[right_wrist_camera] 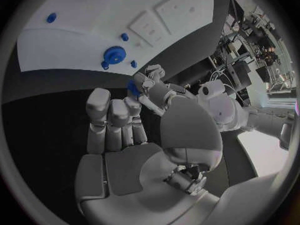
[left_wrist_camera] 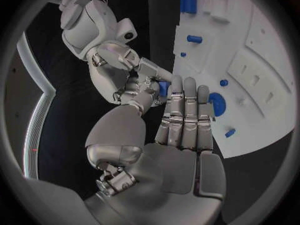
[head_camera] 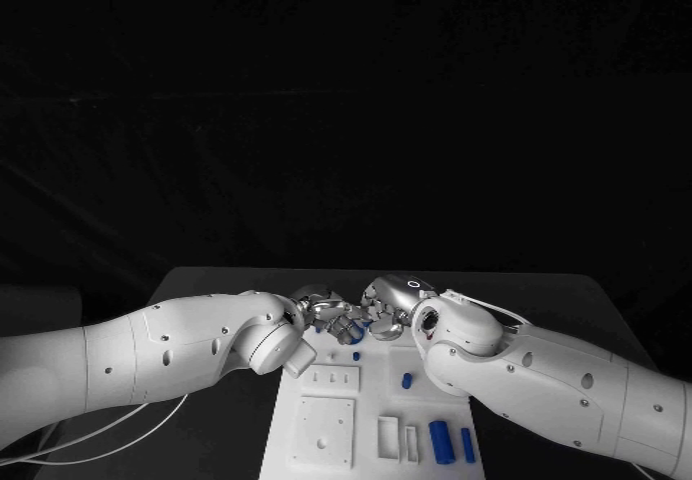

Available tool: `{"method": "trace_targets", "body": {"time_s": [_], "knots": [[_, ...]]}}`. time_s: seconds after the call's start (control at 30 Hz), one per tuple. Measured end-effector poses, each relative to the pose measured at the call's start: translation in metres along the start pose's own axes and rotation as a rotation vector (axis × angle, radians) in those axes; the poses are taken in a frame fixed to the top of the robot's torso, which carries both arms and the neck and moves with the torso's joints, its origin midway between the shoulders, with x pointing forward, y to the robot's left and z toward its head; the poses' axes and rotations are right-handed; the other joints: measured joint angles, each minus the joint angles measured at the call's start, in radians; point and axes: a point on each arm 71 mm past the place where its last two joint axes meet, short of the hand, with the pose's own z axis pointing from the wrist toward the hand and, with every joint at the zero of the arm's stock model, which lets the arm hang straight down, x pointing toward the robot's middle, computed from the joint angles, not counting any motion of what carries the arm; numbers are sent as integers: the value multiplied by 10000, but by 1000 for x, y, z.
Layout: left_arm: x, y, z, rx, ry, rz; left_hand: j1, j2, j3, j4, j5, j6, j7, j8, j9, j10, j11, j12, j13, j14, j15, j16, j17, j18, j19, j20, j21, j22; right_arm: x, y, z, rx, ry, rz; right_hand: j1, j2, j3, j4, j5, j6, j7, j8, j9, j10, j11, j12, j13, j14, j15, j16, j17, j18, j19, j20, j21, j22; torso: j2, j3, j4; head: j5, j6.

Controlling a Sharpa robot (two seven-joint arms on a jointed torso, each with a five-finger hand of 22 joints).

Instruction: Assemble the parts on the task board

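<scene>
Two white robot arms reach in over a black worktop [head_camera: 216, 285], and their silver hands meet just above the far end of the white task board [head_camera: 329, 445]. The left hand [head_camera: 329, 312] and the right hand [head_camera: 378, 318] are fingertip to fingertip there, so close together that from overhead they look like one cluster of metal.

Between them is a small blue part [left_wrist_camera: 164, 88]. In the left wrist view, the right hand's fingers [left_wrist_camera: 150, 71] are closed around it in a pinch, and the left hand's fingers [left_wrist_camera: 185, 92] lie straight and side by side, their tips right beside it. In the right wrist view the same blue part [right_wrist_camera: 133, 87] shows at the tips of the left hand's fingers [right_wrist_camera: 149, 80]. Whether the left hand is gripping the piece as well, or only touching it, I cannot tell.

The job looks to be at an early stage. Many pieces are still loose on the board: two blue cylinders [head_camera: 441, 442] lie side by side near its close end, and a small blue peg [head_camera: 408, 380] lies on its own halfway along. A blue gear [right_wrist_camera: 114, 53] sits flat on the board, with small blue studs [right_wrist_camera: 124, 36] dotted near it, and whether those are already seated I cannot say. The rectangular white plates [head_camera: 333, 380] with their slots look empty. My judgement is that most of the assembly is still left to do, beginning with the piece now held between the two hands.
</scene>
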Motion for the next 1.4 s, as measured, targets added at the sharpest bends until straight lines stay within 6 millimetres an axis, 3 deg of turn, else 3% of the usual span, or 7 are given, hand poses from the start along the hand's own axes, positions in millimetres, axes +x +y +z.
{"method": "trace_targets", "body": {"time_s": [0.33, 0.77, 0.93, 1.2, 1.23, 1.27, 1.4], "knots": [[0, 1, -1, -38, 19, -74, 195, -227, 1173, 126, 56, -27, 27, -52, -42, 36, -35, 0, 31, 0, 0, 40, -45, 0, -56, 16, 76, -1, 1, -1, 0, 26, 25, 4, -55, -55, 29, 30, -1, -3, 3, 1, 0, 0, 0, 0, 0, 0, 1, 1, 0, 0, 0, 0, 0, -1, 1, -6, 3, 58, -3], [0, 2, 0, -100, 35, -188, 34, -183, 1470, 47, 39, 67, 2, 9, -4, 85, -69, 0, 79, 0, 0, 40, -72, -6, -73, -1, 119, 7, 2, -1, 0, 15, 33, 21, -67, -67, 30, 30, -2, -18, 18, 45, 1, 0, 0, 0, 0, 1, 1, -31, 0, 1, -1, 1, -1, -3, 6, -8, 1, 97, -34], [0, 2, 0, -130, 28, -237, -287, -95, 1683, -41, 348, 135, 3, 76, 22, 195, -124, 0, 129, 0, 0, 109, -87, -69, -90, -18, 177, 6, 2, -1, 0, 8, 38, 31, -83, -83, 29, 30, -1, -24, 24, 45, 1, 0, 0, 0, 0, 1, 2, -31, -1, 0, -1, 1, -1, -3, 6, -7, 0, 98, -42], [-1, 3, 0, -187, 0, -283, -314, -97, 1683, -41, 349, 135, 3, 73, 23, 197, -126, 0, 129, 0, 0, 109, -87, -70, -90, -18, 177, 5, 3, -5, 3, -17, -7, 167, -89, -89, 28, 29, -9, 5, -5, 46, 137, 0, 0, 0, 0, 1, 2, -30, 0, 62, -1, 1, -1, -4, 6, -6, -6, 104, -58], [-1, 3, 0, -191, -6, -285, -679, -62, 1683, -41, 1050, 225, 93, 181, 131, 519, -250, 226, 261, 123, -75, 311, -27, -68, -112, -5, 217, 5, 3, -5, 3, -31, -36, 209, -124, -331, -8, 30, -8, -62, 63, -18, 188, -6, 6, -32, -16, 1, 3, -47, -15, 68, -21, 21, -1, -4, 5, -5, -7, 105, -59], [-1, 3, 0, -193, -17, -286, -866, -46, 1683, -42, 1390, 258, 126, 293, 202, 680, -320, 366, 353, 208, -131, 434, 34, -69, -155, -48, 230, 5, 3, -7, 3, -28, -61, 242, -198, -499, -61, 85, -7, -127, 280, -141, 199, -77, 77, -127, -58, -19, 23, -119, -39, 74, -53, 53, -2, -4, 4, -2, -7, 105, -62], [-4, 3, -1, -193, -92, -283, -1265, -9, 1752, -110, 2060, 365, 202, 545, 519, 869, -471, 791, 731, 297, -217, 817, 204, -67, -161, -54, 309, 4, 3, -16, 1, 105, -155, 351, -318, -1029, -171, 420, 0, -424, 671, -424, 26, -270, 271, -348, -205, -52, 133, -302, -135, 63, -73, 74, -155, -4, 2, 1, -7, 93, -65]]}}
